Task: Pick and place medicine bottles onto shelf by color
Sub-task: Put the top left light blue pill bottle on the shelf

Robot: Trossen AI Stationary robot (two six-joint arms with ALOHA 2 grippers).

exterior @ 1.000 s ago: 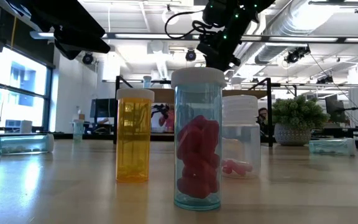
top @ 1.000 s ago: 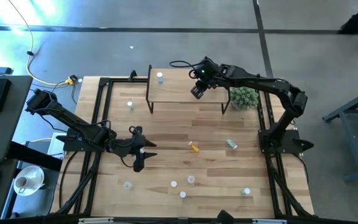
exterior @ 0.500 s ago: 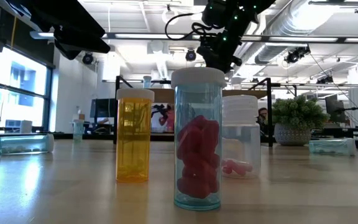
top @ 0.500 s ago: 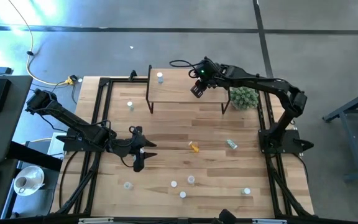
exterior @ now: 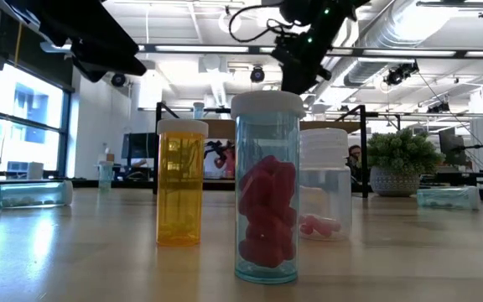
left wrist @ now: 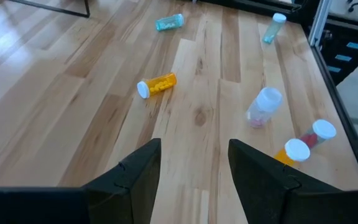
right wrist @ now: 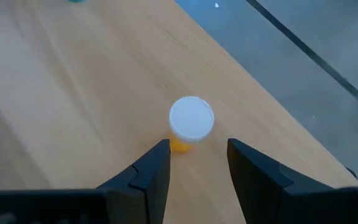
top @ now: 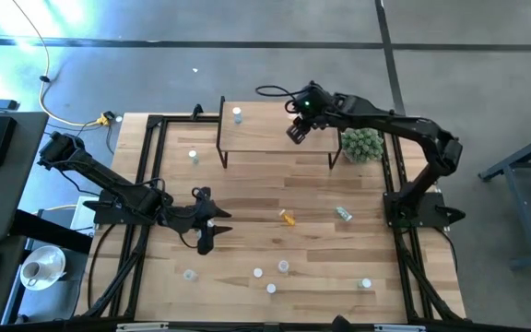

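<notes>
A: Where is the right gripper (top: 296, 131) relative to the shelf (top: 265, 136)?

B: It hangs above the shelf's far right part, with the arm reaching in from the right side of the table (top: 247, 198). In the right wrist view its two fingers (right wrist: 148, 171) stand spread with a gap between them, holding nothing.

A: And what sits below it?

B: An orange bottle (right wrist: 190, 122) with a white cap, standing upright on the shelf board, just ahead of the spread fingertips and not touching them.

A: Anything else on the shelf?

B: A white-capped bottle (top: 237, 114) stands near its far left corner. I cannot tell its body colour.

A: The left gripper (top: 205, 242)?

B: It waits over the table well in front of the shelf, toward the left. Its fingers (left wrist: 135, 171) are parted and empty.

A: Where are the other bottles, measured from the shelf?

B: One small bottle (top: 193, 156) stands on the table just left of it. In front of it, an orange bottle (top: 288, 218) lies on its side near mid-table, and a light blue one (top: 343, 213) lies to that one's right. Well in front, close to the near edge, stands a cluster of three (top: 271, 275), seen in the low view as an orange one (exterior: 180, 182), a blue one with red pills (exterior: 267, 187) and a clear one (exterior: 323, 184). One more (top: 189, 274) stands to the cluster's left, another (top: 366, 284) to its right.

A: And the green thing?

B: A spiky plant ball (top: 361, 145) just off the shelf's right end.
</notes>
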